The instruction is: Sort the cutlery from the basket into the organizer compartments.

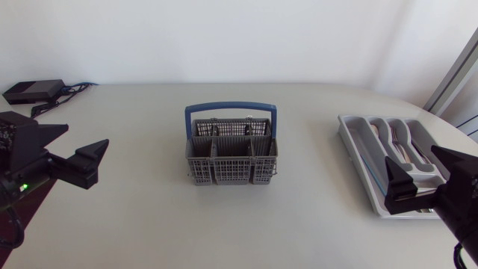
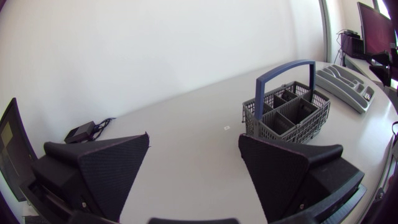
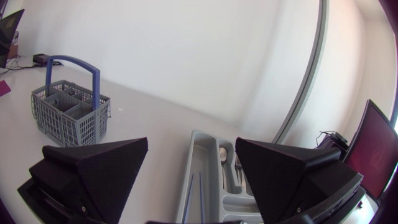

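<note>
The grey cutlery basket with a blue handle stands upright at the table's middle; I see no cutlery in its compartments. The grey organizer lies at the right and holds several pieces, among them a spoon and a fork. My right gripper hangs open over the organizer's near end, nothing between its fingers. In its wrist view my right gripper has the organizer under and ahead of it, the basket off to one side. My left gripper is open at the far left, well away from the basket.
A black power adapter with cables lies at the back left corner. The table's curved edge runs close behind the organizer on the right.
</note>
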